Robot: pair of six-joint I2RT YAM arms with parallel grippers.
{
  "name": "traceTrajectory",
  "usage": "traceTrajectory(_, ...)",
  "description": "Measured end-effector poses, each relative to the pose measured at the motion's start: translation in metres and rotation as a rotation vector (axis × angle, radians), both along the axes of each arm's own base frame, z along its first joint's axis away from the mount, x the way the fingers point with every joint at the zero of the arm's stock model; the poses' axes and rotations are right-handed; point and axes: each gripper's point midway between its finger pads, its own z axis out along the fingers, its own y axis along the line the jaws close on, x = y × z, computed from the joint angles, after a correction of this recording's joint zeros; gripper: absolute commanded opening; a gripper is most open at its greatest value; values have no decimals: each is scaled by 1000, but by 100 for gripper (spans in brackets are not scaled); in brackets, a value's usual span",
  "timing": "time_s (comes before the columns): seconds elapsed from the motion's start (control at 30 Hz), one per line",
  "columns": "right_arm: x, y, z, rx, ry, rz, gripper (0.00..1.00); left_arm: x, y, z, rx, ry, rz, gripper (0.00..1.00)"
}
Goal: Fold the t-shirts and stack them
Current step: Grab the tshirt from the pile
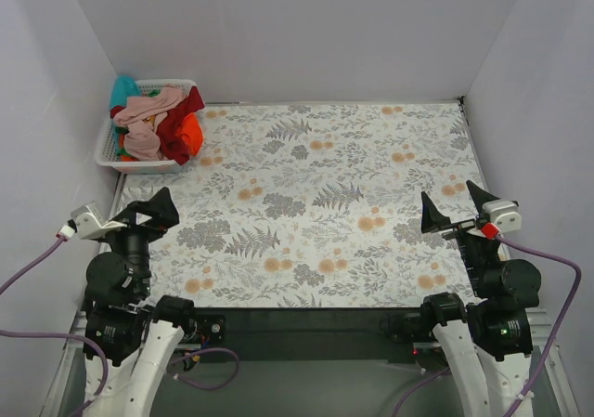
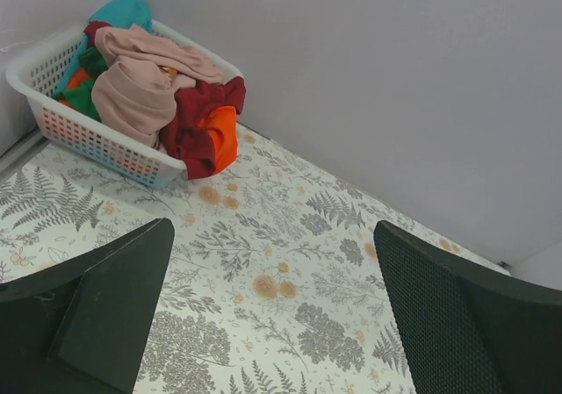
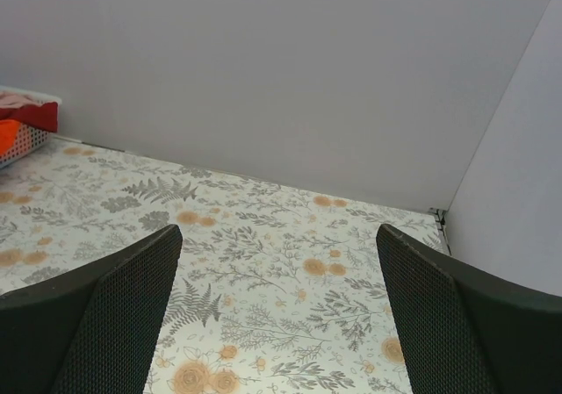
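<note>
The t-shirts lie heaped in a white slatted basket (image 1: 109, 153) at the far left corner of the table. A dusty-pink one (image 1: 147, 110) is on top, with dark red (image 1: 178, 131), orange (image 1: 192, 133) and teal (image 1: 123, 89) ones around it. The left wrist view shows the same heap: pink (image 2: 132, 87), dark red (image 2: 198, 118), orange (image 2: 222, 135), teal (image 2: 123, 12). My left gripper (image 1: 148, 213) is open and empty near the table's front left. My right gripper (image 1: 457, 209) is open and empty at the front right. Both are far from the basket.
The table carries a floral-patterned cloth (image 1: 325, 203). White walls enclose it at the back and both sides. The basket (image 2: 79, 135) stands against the left wall. A sliver of the basket and red and orange cloth shows in the right wrist view (image 3: 22, 126).
</note>
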Motion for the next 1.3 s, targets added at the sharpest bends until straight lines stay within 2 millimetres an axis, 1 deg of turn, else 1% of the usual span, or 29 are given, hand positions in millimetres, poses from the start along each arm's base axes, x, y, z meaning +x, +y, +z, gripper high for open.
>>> traceTrajectory(0.07,1,0,-1,5,4,-2,98,5,-2,-3,-4,17,-4,98)
traceTrajectory(0.13,3,1,-7,12,19,1,98,13,-5,-7,-10,43,-8,98)
traceTrajectory(0.2,7,2,-16,18,42,6,98,26,-9,-16,-22,92,-13,98)
traceTrajectory(0.27,10,4,-25,22,66,10,98,43,-14,-29,-30,158,-14,98)
traceTrajectory(0.33,13,5,-34,32,90,14,98,66,-20,-52,-35,260,-13,98)
traceTrajectory(0.37,15,6,-38,37,104,16,98,79,-24,-66,-37,324,-11,98)
traceTrajectory(0.5,25,10,-59,50,166,29,98,126,-43,-137,-42,622,-22,98)
traceTrajectory(0.57,28,14,-71,55,201,41,98,146,-49,-171,-42,757,-14,98)
traceTrajectory(0.63,30,17,-81,55,226,56,98,165,-51,-191,-56,843,-1,98)
traceTrajectory(0.67,30,19,-83,54,233,65,98,175,-47,-197,-70,869,15,98)
traceTrajectory(0.73,29,21,-84,55,233,76,98,195,-31,-199,-110,878,63,98)
traceTrajectory(0.83,28,24,-86,54,232,90,98,224,13,-193,-169,851,185,98)
traceTrajectory(0.93,28,27,-88,52,237,103,98,244,55,-181,-199,804,299,98)
traceTrajectory(1.03,28,28,-90,52,240,107,98,258,79,-170,-207,757,360,98)
traceTrajectory(1.1,28,29,-92,50,244,110,98,267,93,-168,-215,738,390,98)
traceTrajectory(1.2,28,30,-93,49,247,115,98,281,112,-173,-223,732,427,97)
traceTrajectory(1.23,28,30,-93,49,248,116,98,285,118,-178,-226,738,439,95)
traceTrajectory(1.3,28,30,-93,49,247,118,98,289,127,-189,-231,752,458,85)
